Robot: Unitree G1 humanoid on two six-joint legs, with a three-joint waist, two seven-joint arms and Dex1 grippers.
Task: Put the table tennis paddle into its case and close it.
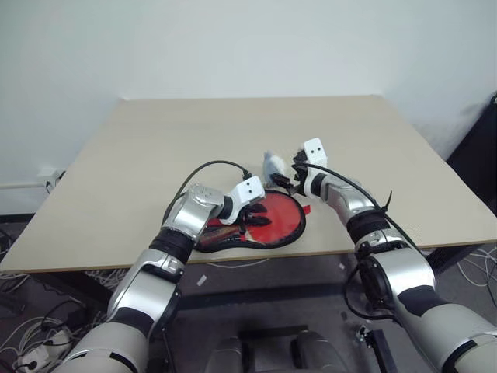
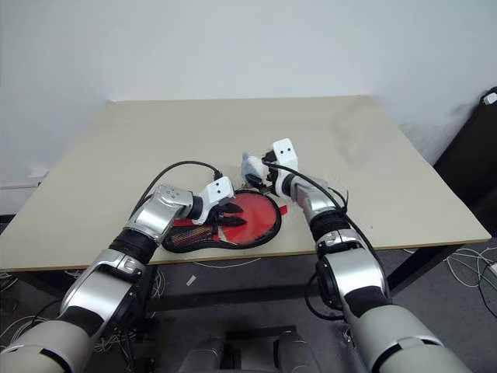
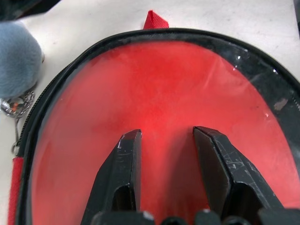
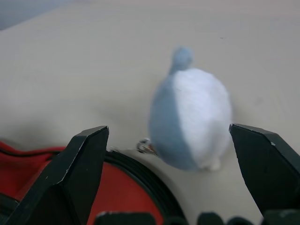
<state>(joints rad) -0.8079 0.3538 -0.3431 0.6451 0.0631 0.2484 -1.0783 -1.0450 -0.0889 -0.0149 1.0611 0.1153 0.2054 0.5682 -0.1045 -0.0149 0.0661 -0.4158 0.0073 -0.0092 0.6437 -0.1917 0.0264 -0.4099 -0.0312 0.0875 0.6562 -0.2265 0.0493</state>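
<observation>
The case (image 1: 289,230) lies flat near the table's front edge, its black zip rim (image 3: 56,89) running round a clear face. The table tennis paddle's red rubber face (image 3: 154,89) shows through that face, so the paddle lies inside. My left gripper (image 3: 166,136) is open, its fingers (image 1: 255,220) resting on the red face with nothing between them. A fluffy grey-white pompom (image 4: 192,119) hangs from the zip pull by a small metal ring at the case's far rim. My right gripper (image 4: 168,129) is open wide just short of the pompom (image 1: 272,165), one finger on each side.
The beige table (image 1: 155,148) stretches away behind the case to a white wall. A red fabric tab (image 3: 154,19) sticks out of the case's rim. Cables lie on the floor under the table's front edge (image 1: 233,263).
</observation>
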